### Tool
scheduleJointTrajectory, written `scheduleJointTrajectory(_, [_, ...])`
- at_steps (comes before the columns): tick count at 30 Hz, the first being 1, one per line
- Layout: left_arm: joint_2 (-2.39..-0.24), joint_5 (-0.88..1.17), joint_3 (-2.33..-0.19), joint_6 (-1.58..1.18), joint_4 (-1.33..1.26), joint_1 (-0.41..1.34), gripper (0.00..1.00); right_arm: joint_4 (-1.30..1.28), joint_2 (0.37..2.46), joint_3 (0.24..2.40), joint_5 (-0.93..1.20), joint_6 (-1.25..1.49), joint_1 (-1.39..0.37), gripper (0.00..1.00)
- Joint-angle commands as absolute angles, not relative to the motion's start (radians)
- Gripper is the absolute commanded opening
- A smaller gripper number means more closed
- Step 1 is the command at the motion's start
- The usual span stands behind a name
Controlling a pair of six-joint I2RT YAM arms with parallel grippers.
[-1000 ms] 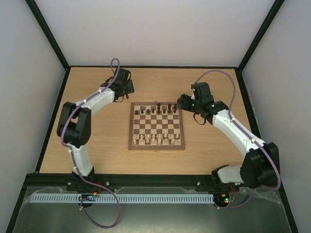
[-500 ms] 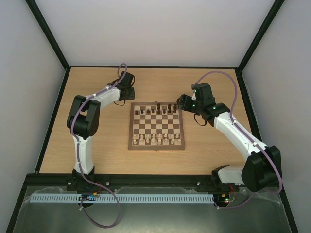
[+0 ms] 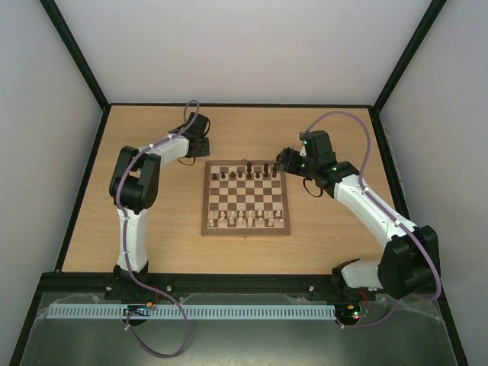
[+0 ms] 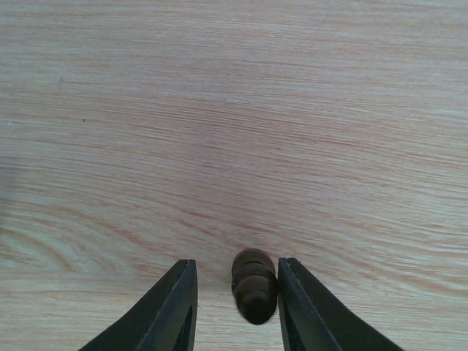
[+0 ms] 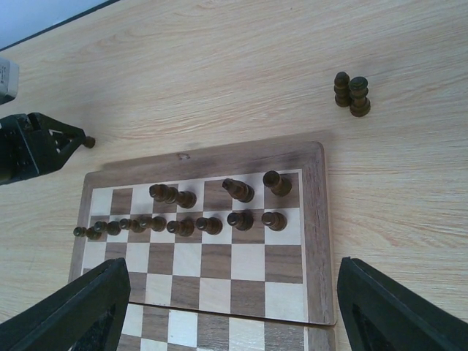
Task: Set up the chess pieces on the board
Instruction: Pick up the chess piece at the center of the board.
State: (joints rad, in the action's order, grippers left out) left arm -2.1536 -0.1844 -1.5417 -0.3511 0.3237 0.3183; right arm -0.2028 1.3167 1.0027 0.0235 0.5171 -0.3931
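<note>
One dark chess piece (image 4: 254, 287) stands on the table left of the board (image 3: 245, 200). My left gripper (image 4: 235, 265) is down around it: the right finger touches it, and a gap remains at the left finger (image 4: 175, 307). In the top view this gripper (image 3: 200, 145) sits off the board's far left corner. Several dark chess pieces (image 5: 183, 223) fill the board's far rows. Two more dark pieces (image 5: 351, 93) stand together on the table beyond the board. My right gripper (image 5: 234, 260) hangs wide open over the board's far right corner (image 3: 284, 162), holding nothing.
Pale cream pieces (image 3: 245, 221) line the board's near rows. The board's wooden frame (image 5: 219, 157) rises slightly above the table. Black enclosure rails (image 3: 236, 104) run along the table's far edge and sides.
My left arm has stretched farther out and its elbow has swung inward. Its jaws have narrowed around the dark piece. The right arm has hardly moved.
</note>
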Motion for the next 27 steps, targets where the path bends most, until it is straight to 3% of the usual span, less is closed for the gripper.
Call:
scheduleJointTrajectory(1, [-2.17,-0.196,-1.576,-0.345,0.313,0.307,0.3,-0.197,1.332,0.992,0.03,0.523,-0.399,0.79])
scheduleJointTrajectory(14, [-2.166,-0.199,-1.566,-0.349,0.32,0.306,0.07,-0.187,1.333,0.984,0.04,0.527,-0.398,0.79])
scheduleJointTrajectory(27, [-1.869,-0.173,-1.518,-0.358,0.469,0.448,0.08,-0.188,1.307,0.979,0.05,0.528,-0.398,0.79])
